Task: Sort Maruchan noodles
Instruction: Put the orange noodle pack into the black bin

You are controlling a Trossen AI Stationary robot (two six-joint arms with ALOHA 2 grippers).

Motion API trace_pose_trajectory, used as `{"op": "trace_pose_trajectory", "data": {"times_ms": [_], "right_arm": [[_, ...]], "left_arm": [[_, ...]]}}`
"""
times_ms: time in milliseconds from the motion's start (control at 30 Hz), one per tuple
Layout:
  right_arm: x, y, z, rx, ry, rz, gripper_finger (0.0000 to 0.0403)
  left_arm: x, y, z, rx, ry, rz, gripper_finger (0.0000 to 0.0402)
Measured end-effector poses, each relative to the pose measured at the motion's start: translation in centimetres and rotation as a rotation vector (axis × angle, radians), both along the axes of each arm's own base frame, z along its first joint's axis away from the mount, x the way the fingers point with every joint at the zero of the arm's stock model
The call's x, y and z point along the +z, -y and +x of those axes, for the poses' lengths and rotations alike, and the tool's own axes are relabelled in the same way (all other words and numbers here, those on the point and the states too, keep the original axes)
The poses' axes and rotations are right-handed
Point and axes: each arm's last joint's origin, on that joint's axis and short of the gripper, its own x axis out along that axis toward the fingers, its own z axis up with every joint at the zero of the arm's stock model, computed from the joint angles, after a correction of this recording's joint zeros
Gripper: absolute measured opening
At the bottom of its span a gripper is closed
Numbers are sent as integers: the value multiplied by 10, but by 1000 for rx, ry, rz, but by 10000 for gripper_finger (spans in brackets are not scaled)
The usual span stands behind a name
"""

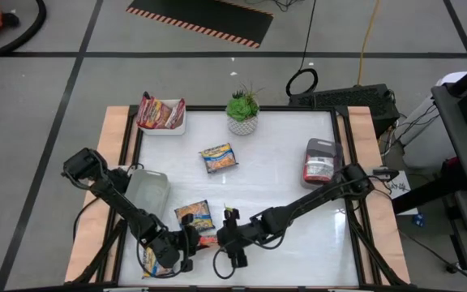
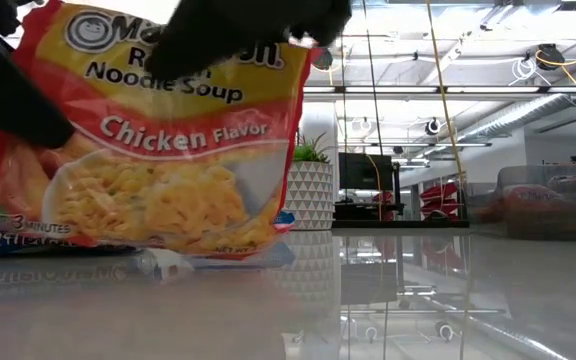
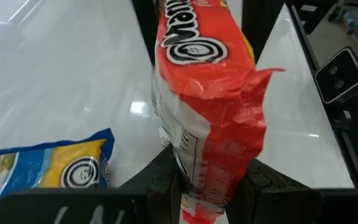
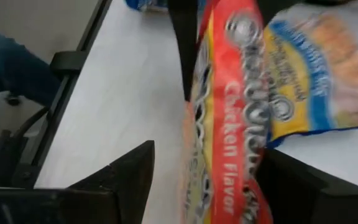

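An orange-red Chicken Flavor noodle packet stands on edge near the table's near edge, between my two grippers. My left gripper is shut on one end of it. My right gripper is open, with a finger on either side of the packet's other end. A blue-and-yellow packet lies flat beside and below the left gripper. Two more blue-and-yellow packets lie flat on the table farther back. My left gripper pinches the orange-red packet's crimped end seam between its two fingers, coming slantwise down from the table's left. The packet stands on edge and tilted; its lower edge sits low over the blue-and-yellow packet and the table. My right gripper straddles the packet's other end; whether a finger touches it, I cannot tell.
A white tray with red packets sits at the far left. A grey tray stands by the left arm. A grey tray holding dark red packets is at the right. A potted plant stands at the far edge. The table's right near part is bare.
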Motion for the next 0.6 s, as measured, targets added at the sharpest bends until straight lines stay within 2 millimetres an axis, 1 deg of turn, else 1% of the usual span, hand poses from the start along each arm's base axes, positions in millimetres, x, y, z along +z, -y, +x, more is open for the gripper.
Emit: {"op": "trace_pose_trajectory", "data": {"times_ms": [100,233,500,600], "right_arm": [[-8,4,1,18,12,51,242],[-9,6,1,15,9,77,220],[-9,11,3,9,12,71,133],[-9,12,4,6,14,72,108]], "left_arm": [[0,1,0,-7,6,3,85],[1,3,-2,-23,11,13,85],[1,3,-2,-13,12,5,85],[1,3,-2,3,10,-19,85]]}}
